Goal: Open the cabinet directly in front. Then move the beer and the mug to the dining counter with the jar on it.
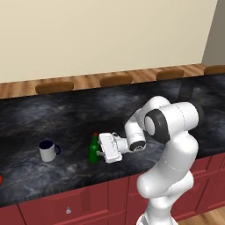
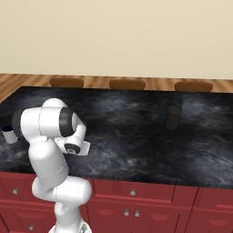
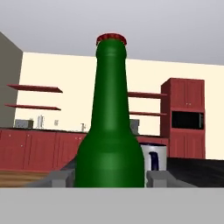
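The beer [image 1: 93,149], a dark-green bottle with a red cap, stands upright on the black marbled dining counter [image 1: 66,114] near its front edge. My gripper [image 1: 99,152] reaches it from the right, level with its body. In the hand view the beer [image 3: 111,131] rises between my two fingertips [image 3: 61,178], which stand close on either side with a thin gap, so the gripper is open. The white mug [image 1: 48,150] with a dark handle sits on the counter a little to the bottle's left, and the mug [image 3: 154,157] peeks out behind the bottle. The cabinet is out of view.
A dark jar [image 2: 173,117] stands on the counter [image 2: 136,132] toward the far right. Brown stools [image 1: 55,86] line the counter's far side. Red drawer fronts [image 1: 70,204] run under the front edge. Far across the room are red units and wall shelves [image 3: 35,89].
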Robot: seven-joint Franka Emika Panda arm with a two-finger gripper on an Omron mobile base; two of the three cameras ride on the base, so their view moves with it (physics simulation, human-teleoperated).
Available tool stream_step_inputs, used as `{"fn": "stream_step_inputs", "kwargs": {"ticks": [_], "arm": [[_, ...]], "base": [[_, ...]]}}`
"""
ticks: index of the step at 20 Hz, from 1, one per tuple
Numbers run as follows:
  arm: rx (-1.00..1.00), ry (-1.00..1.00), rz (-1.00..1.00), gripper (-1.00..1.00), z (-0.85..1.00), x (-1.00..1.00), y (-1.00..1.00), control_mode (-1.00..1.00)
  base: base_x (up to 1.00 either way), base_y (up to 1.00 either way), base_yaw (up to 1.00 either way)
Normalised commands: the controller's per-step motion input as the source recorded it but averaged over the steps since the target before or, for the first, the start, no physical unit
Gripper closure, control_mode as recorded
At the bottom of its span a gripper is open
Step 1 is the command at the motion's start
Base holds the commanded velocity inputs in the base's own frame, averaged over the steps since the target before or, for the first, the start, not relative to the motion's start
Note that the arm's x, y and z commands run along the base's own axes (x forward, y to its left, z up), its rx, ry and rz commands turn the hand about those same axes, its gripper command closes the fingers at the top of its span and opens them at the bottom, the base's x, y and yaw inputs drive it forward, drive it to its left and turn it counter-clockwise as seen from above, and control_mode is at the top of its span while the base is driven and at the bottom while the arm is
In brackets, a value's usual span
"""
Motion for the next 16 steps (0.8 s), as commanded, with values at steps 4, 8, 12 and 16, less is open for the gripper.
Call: {"fn": "stream_step_inputs", "kwargs": {"ticks": [4,8,12,16], "arm": [[0.0,0.0,0.0,-1.0,0.0,-0.08,-0.07,-1.0],[0.0,0.0,0.0,-1.0,0.0,-0.28,-0.27,-1.0],[0.0,0.0,-0.01,-1.0,0.0,-0.52,-0.72,-1.0],[0.0,0.0,-0.03,-1.0,0.01,-0.79,-1.0,-1.0]], "base": [[0.0,0.0,0.0],[0.0,0.0,0.0],[0.0,0.0,0.0],[0.0,0.0,0.0]]}}
